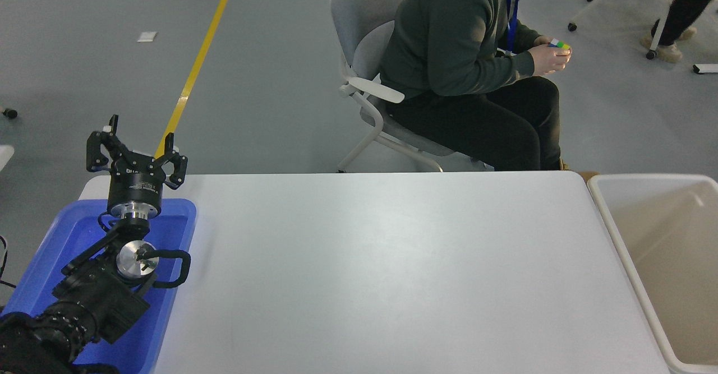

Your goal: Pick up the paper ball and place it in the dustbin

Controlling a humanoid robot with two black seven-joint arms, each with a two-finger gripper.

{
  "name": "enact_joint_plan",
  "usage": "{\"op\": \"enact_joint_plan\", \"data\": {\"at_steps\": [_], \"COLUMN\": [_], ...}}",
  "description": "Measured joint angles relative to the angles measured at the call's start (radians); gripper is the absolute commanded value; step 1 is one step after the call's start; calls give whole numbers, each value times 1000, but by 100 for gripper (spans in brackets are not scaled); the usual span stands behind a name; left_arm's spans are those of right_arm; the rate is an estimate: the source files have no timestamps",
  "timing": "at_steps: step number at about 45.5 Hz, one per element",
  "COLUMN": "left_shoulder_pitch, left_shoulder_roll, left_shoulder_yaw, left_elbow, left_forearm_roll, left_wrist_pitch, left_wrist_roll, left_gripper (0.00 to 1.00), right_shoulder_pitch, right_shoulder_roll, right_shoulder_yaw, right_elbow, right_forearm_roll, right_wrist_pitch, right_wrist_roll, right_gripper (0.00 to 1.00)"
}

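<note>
The dustbin [617,234], a large cream-white plastic bin with a beige inside, stands off the table's right edge. The part of its inside that shows holds nothing. The paper ball is out of view. My left gripper [137,141] is open and empty, raised over the far end of the blue tray [179,234] at the table's left end, pointing away from me. The left arm comes in from the lower left corner. My right arm and gripper are out of view.
The white table [392,273] spans the middle. A person sits on a grey chair [364,71] beyond the far edge, holding a small coloured cube. A yellow floor line [202,60] runs away at the upper left.
</note>
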Motion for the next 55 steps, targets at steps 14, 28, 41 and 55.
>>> {"op": "enact_joint_plan", "data": {"at_steps": [14,28,41,55], "left_shoulder_pitch": [0,0,0,0], "left_shoulder_roll": [0,-1,-1,-1], "left_shoulder_yaw": [0,0,0,0], "left_elbow": [0,0,0,0], "left_forearm_roll": [0,-1,-1,-1], "left_wrist_pitch": [0,0,0,0], "left_wrist_roll": [0,0,0,0], "left_gripper": [99,99,99,99], "right_shoulder_pitch": [-374,-518,-607,-680], "right_shoulder_roll": [349,515,591,640], "right_shoulder_yaw": [398,524,562,596], "right_elbow": [-521,-676,-702,-702], "right_forearm_roll": [79,209,260,290], "right_wrist_pitch": [-132,-228,-287,-324], "right_wrist_roll": [-3,-12,-16,-13], "right_gripper": [9,10,23,47]}}
